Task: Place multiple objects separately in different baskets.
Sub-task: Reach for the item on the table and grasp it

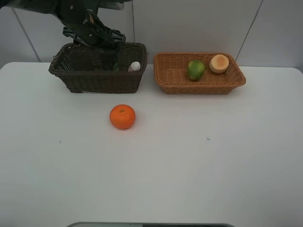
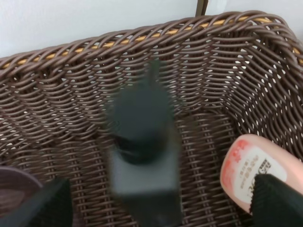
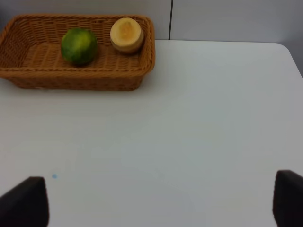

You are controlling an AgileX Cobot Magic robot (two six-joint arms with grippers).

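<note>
The dark brown basket (image 1: 97, 78) stands at the back left, and my left gripper (image 1: 110, 45) hangs over it. In the left wrist view that gripper (image 2: 156, 208) is open. The dark pump bottle (image 2: 142, 151) shows blurred between its fingers, touching neither, inside the basket (image 2: 222, 56). The pink spray bottle (image 2: 248, 170) lies by one finger, and its cap (image 1: 135, 66) peeks over the rim. The light tan basket (image 1: 165, 78) holds the green fruit (image 1: 195, 69) and the peach-like fruit (image 1: 219, 63). The orange (image 1: 122, 117) sits on the table. My right gripper (image 3: 156, 203) is open over bare table.
The white table (image 1: 199, 161) stretches in front of both baskets, and a wall rises close behind them. The right wrist view also shows the tan basket (image 3: 19, 78) with the green fruit (image 3: 79, 45) and the peach-like fruit (image 3: 126, 34). A dim rounded shape (image 2: 12, 187) lies beside one left finger.
</note>
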